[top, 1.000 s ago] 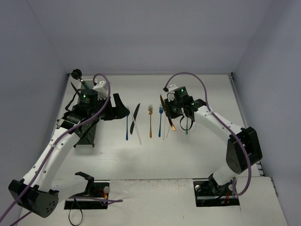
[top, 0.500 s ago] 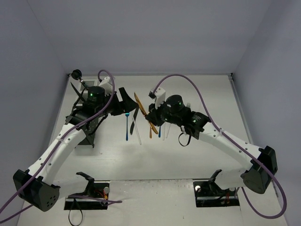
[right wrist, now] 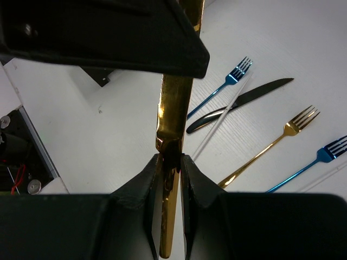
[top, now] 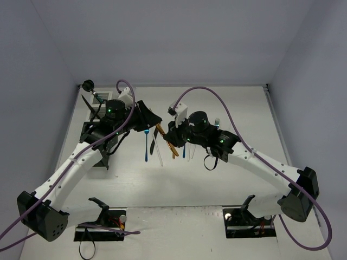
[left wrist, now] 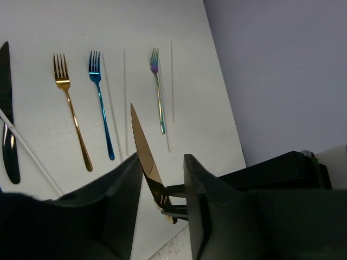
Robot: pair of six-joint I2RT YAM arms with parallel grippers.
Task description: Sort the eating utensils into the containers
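Observation:
A gold knife (top: 167,142) hangs in the air over the table's middle. My right gripper (right wrist: 169,158) is shut on its handle, the gold knife (right wrist: 174,103) pointing away from the wrist. The knife's blade (left wrist: 142,143) stands between the fingers of my left gripper (left wrist: 160,158), whose jaws are still apart, with a gap on the right side. On the table lie a gold fork (left wrist: 70,116), a blue fork (left wrist: 101,103), a teal fork (left wrist: 158,92), a black knife (left wrist: 6,114) and pale chopsticks (left wrist: 111,103). The containers (top: 88,130) stand at the far left, mostly hidden behind the left arm.
A white slatted caddy (top: 99,98) shows at the back left corner. Another blue fork (top: 146,145) lies left of the black knife (top: 154,142). Both arms meet over the utensil row. The arm bases (top: 100,225) sit at the near edge.
The right arm lifted the gold knife from the row and carried it left. The left gripper swung right to meet it, and its jaws narrowed around the blade.

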